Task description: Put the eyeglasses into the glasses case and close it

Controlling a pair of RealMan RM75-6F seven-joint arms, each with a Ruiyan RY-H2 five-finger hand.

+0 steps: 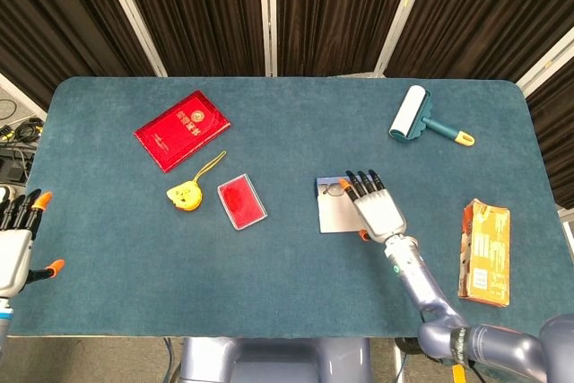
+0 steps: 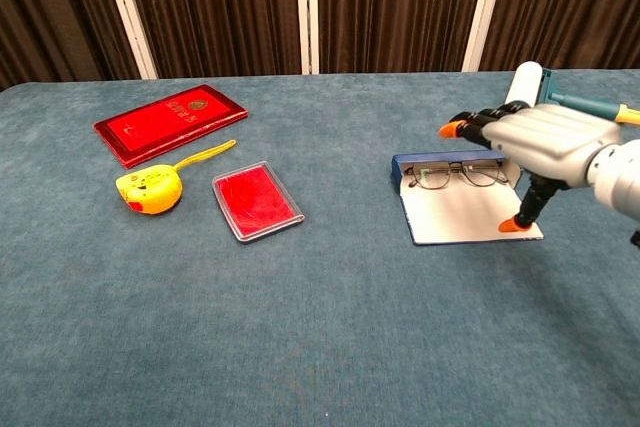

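While the eyeglasses (image 2: 457, 173) are lying in the open glasses case (image 2: 462, 213), the right hand (image 2: 545, 145) is hovering over it, fingers apart, holding nothing; the left hand (image 1: 15, 244) is idling, fingers spread.

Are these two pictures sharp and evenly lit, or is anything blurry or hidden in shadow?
Head view: even overhead light, everything crisp, and the right hand covers part of the glasses case. Chest view: the eyeglasses show clearly in the case, the hand looks only slightly soft, a faint shadow lies under it, and the dark curtains behind show no glare.
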